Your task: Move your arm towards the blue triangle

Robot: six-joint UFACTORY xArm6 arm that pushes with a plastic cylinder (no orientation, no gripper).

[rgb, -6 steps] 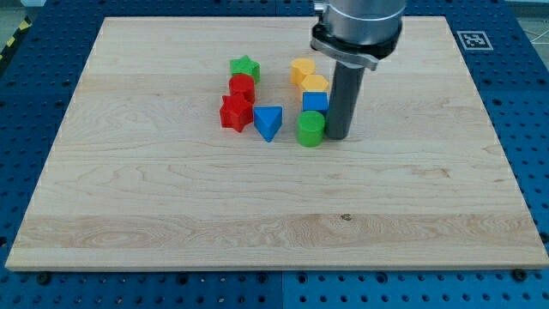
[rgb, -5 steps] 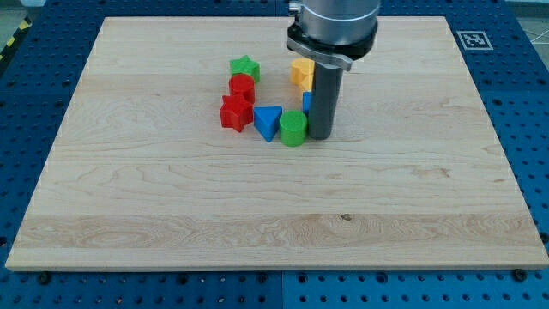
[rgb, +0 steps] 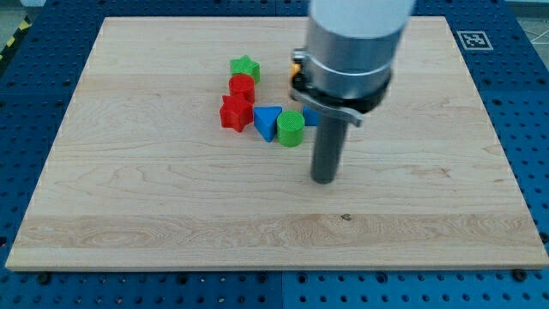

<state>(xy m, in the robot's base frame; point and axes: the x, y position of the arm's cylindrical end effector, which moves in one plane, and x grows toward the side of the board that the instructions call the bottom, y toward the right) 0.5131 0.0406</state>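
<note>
Tip sitting below-right of the block cluster, no jaws on this rig

My tip (rgb: 323, 179) is resting on the wooden board (rgb: 129, 206), apart from the green cylinder (rgb: 291, 128), which is touching the blue triangle (rgb: 267, 121) beside the red star (rgb: 234, 113)

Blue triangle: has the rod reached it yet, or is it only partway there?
Partway. My tip rests on bare board, below and to the right of the blue triangle, not touching it. The green cylinder already sits against the triangle's right side. Left to do: close the gap up and leftward, probably skirting that cylinder.
</note>
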